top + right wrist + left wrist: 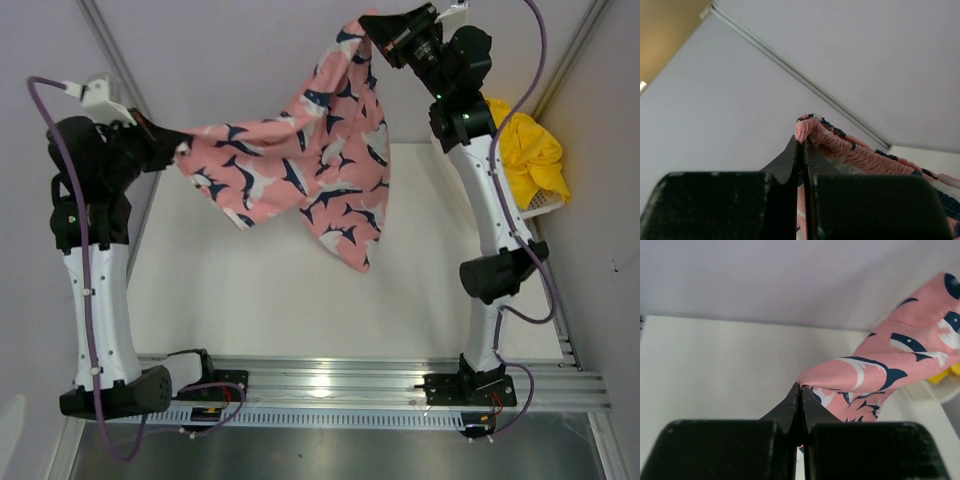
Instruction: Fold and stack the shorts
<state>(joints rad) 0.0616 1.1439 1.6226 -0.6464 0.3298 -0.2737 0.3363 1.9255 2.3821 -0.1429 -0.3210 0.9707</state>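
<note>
- Left-hand risk: the left claw (178, 148) pinches only a thin edge of the pink shorts (300, 170). If the arms draw further apart, I judge that this edge could slide out, leaving the cloth to swing from the right side alone.
- Middle risk: the pink shorts hang in the air above the surface (250, 300), sagging and twisted rather than spread flat, with one leg drooping low. Lowered like this, they would probably land creased or doubled over, which would spoil the fold.
- Right-hand risk: the right claw (372, 40) bites on bunched elastic waistband, a lumpy hold that may roll free under tension. The right arm also stands near the basket (540, 205) holding the yellow shorts (530, 150), so a wide sweep might knock it.
- Left claw: the jaws are pressed together, clamped on the pink fabric's edge, which streams away to the right in its wrist view.
- Right claw: the jaws are together and grip the gathered waistband, which bulges just above the fingertips. It is raised high at the far side.
- Yellow shorts: they lie crumpled in the basket at the right edge, well apart from both claws and not yet folded.
</note>
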